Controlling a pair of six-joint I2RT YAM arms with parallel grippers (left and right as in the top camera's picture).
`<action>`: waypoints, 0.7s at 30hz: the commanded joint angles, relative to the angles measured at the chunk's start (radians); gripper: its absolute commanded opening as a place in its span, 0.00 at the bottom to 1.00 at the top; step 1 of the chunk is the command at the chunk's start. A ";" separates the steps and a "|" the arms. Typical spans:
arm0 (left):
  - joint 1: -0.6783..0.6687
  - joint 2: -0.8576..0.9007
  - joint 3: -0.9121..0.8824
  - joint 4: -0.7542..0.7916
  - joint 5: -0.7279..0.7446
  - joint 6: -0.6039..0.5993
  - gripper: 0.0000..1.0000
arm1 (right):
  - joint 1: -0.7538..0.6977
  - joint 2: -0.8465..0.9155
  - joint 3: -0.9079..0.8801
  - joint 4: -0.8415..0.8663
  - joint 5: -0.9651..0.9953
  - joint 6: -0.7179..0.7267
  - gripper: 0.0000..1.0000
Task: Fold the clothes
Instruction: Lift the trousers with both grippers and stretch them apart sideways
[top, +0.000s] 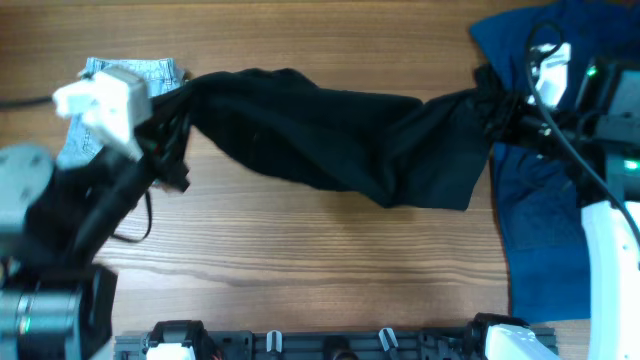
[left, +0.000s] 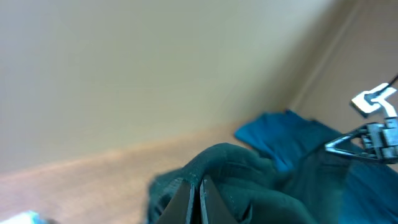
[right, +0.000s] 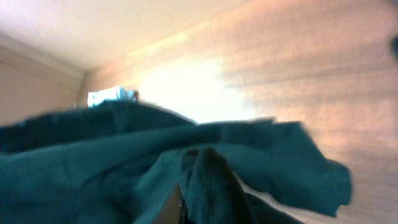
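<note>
Black shorts (top: 330, 135) are stretched between my 2 end effectors, spanning the middle of the wooden surface (top: 300, 270) from left to right. They are bunched and twisted at both ends, with the wider mass toward the right. I cannot tell whether the middle rests on the surface.

Left end effector (top: 172, 135): pressed together on the left end of the black shorts. In the left wrist view its fingers (left: 186, 199) meet, with dark fabric gathered around them.

Right end effector (top: 500, 108): pinching the right end of the black shorts. In the right wrist view the fabric drapes over the fingertips and hides most of them.

Light-blue denim shorts (top: 135, 70): far left of the surface, partly under my left wrist housing, just beside the gripped left end.

Royal-blue garment (top: 540, 240): spread along the right side, beneath my right arm.
</note>
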 joint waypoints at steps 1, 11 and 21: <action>0.007 -0.076 0.077 -0.031 -0.140 0.001 0.04 | -0.005 -0.019 0.201 -0.100 0.171 -0.023 0.04; 0.007 -0.083 0.220 -0.240 -0.408 0.062 0.04 | -0.005 0.006 0.430 -0.430 0.232 -0.049 0.04; 0.007 0.029 0.220 -0.381 -0.568 0.114 0.04 | -0.005 0.198 0.411 -0.399 0.044 -0.261 0.04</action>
